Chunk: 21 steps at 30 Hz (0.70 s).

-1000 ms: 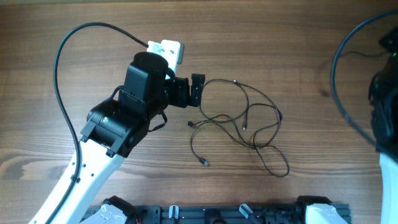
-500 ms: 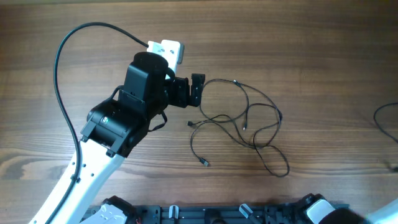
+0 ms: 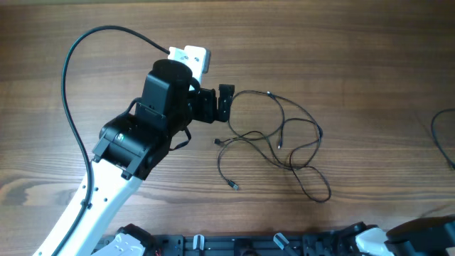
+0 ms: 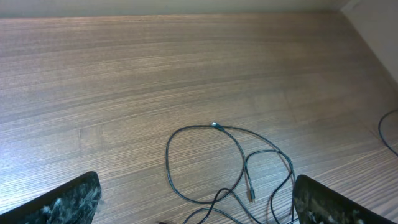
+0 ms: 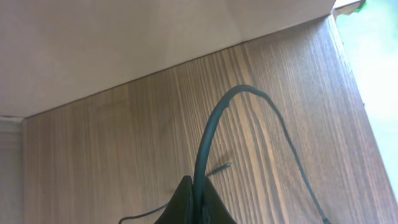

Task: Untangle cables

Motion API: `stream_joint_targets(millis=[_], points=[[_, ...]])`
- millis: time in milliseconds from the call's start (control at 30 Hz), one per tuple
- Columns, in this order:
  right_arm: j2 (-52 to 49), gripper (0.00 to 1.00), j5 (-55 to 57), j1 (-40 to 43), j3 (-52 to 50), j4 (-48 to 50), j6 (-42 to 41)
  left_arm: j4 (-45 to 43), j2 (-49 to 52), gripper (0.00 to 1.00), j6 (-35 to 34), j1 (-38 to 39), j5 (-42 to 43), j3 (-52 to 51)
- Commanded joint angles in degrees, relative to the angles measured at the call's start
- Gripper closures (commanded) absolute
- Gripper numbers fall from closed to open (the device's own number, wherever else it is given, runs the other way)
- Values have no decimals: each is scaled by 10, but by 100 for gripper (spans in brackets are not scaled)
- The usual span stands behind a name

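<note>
Well, your left fingers stand wide apart high above the loose cables lying mid-table. Your right fingers are together, seemingly pinching one dark cable.

This is looking like a robotics lab: a black metal mounting rail is edging a brown wood-grain tabletop.

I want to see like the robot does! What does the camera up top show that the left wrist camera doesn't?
Only overhead: the left forearm and the cables' lowest plug. Only the left wrist: the table's far edge. Both: the cables looping on the wooden table, and the open left gripper.
</note>
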<state>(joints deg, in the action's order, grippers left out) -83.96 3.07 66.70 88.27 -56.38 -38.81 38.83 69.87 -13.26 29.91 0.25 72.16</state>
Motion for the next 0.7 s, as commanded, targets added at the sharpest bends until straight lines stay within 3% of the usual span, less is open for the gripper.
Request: stream_joint_targets(millis=[0, 33, 100, 133, 200, 433, 667], points=[[-48, 95, 11, 2, -10, 21, -21, -2, 0, 0, -7, 1, -6, 2], [-64, 81, 11, 2, -10, 25, -21, -2, 0, 0, -7, 1, -6, 2], [-87, 9, 5, 2, -10, 24, -17, -2, 0, 0, -7, 1, -6, 2], [-100, 0, -9, 2, -10, 21, -16, -2, 0, 0, -7, 1, -6, 2], [-105, 0, -32, 2, -10, 15, -10, -2, 0, 0, -7, 1, -6, 2], [-105, 0, -280, -16, -10, 21, 185, -2, 0, 0, -7, 1, -6, 2], [-105, 0, -302, -178, -10, 23, 315, -2, 0, 0, -7, 1, -6, 2]])
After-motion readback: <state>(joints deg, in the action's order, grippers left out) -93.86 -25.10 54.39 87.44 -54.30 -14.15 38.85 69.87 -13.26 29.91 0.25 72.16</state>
